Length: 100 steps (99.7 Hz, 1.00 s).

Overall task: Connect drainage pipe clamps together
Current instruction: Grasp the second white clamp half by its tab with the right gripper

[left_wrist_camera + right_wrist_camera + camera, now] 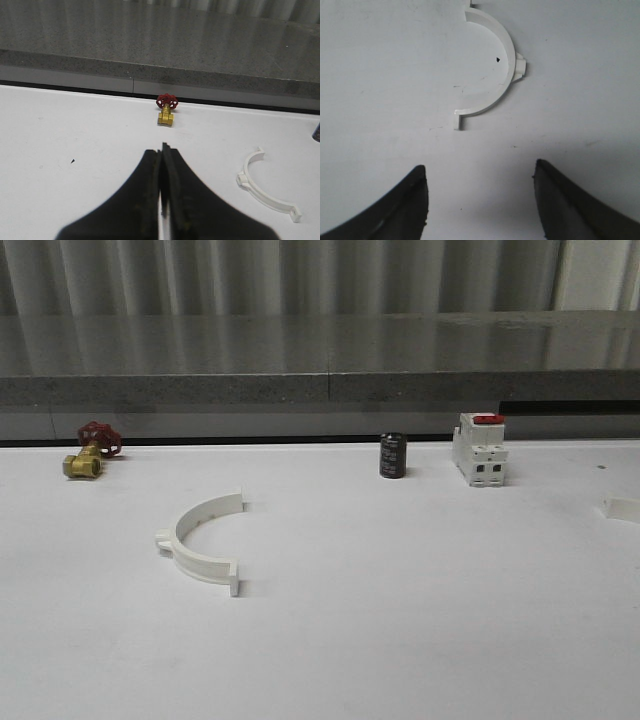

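No text, brand or number can be read. The small dark cylinder [392, 456] near the table's [400, 640] far edge bears pale markings too blurred to make out, and the white switch block [479, 449] beside it shows no legible label.

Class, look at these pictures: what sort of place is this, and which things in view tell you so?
Probably a workshop or lab test bench. A plain white table holds unrelated hardware: a brass valve with a red handwheel, a red-topped switch block and a white half-ring pipe clamp, before a grey stone-like ledge.
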### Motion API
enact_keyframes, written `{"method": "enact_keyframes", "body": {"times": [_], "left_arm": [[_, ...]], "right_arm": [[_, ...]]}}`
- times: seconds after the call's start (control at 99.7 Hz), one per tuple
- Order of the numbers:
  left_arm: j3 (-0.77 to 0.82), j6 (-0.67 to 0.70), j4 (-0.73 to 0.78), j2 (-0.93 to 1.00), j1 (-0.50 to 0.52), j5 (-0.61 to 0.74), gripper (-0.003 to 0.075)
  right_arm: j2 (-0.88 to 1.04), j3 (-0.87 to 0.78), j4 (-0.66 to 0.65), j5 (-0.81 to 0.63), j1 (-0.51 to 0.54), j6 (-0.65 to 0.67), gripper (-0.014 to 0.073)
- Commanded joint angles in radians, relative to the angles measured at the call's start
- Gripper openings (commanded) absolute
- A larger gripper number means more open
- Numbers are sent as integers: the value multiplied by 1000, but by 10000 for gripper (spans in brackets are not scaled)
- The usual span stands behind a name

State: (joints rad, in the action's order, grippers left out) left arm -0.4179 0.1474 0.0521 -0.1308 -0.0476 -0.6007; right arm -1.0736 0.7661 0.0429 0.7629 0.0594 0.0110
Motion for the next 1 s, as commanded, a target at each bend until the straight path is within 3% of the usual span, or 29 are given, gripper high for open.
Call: {"method": "enact_keyframes", "body": {"times": [0.0, 0.502, 0.993], "left_arm": [[-26, 1, 1, -9, 5, 77, -21], [-26, 1, 1, -9, 5, 77, -21], [-26, 1, 1, -9, 5, 77, -21]], "right_arm": [[-72, 84, 8, -11, 20, 8, 475], [-511, 298, 13, 67, 82, 7, 470], [-733, 437, 13, 60, 82, 7, 470]]}}
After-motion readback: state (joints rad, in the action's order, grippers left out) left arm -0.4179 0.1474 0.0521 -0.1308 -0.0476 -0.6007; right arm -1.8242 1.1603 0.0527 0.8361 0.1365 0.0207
